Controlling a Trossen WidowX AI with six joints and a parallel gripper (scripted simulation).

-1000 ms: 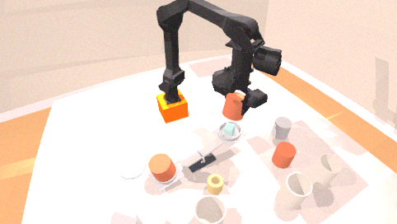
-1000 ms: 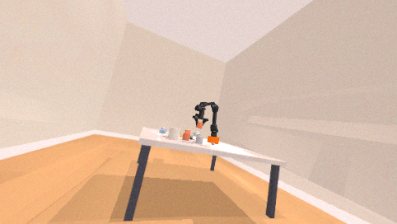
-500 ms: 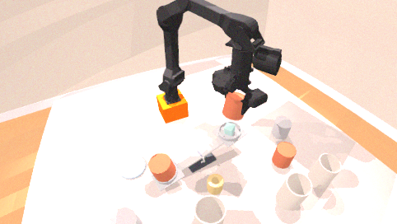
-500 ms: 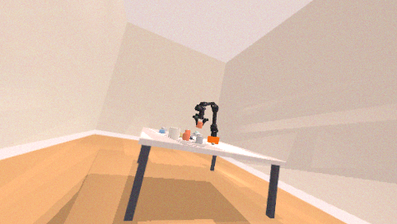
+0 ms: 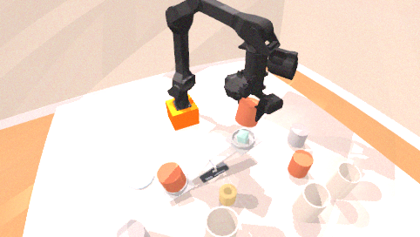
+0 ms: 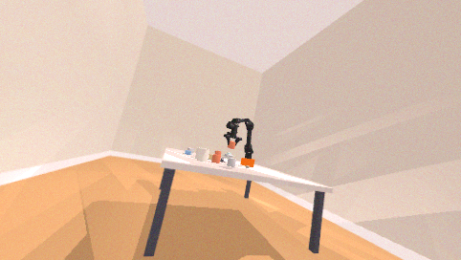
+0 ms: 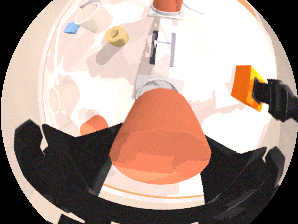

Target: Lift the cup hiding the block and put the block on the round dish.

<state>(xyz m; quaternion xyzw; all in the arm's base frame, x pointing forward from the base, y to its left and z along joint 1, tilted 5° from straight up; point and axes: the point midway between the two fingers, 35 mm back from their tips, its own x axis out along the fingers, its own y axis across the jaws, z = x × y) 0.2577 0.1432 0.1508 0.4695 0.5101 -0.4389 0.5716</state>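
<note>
Over the balance's [image 5: 214, 172] [image 7: 154, 47] far-end pan, the gripper [image 5: 254, 110] [image 6: 232, 141] [image 7: 160, 145] is pinching the lifted orange cup [image 5: 247, 113] [image 6: 231, 144] [image 7: 160, 137], long axis approx. vert., clear of the pan. The pale-green block [image 5: 243, 137] sits in that pan, uncovered; can't tell its long axis. Other cup [image 5: 172, 177] [image 7: 167, 5] stands approx. upright on the opp. end, nr. the round dish [image 5: 152, 180].
</note>
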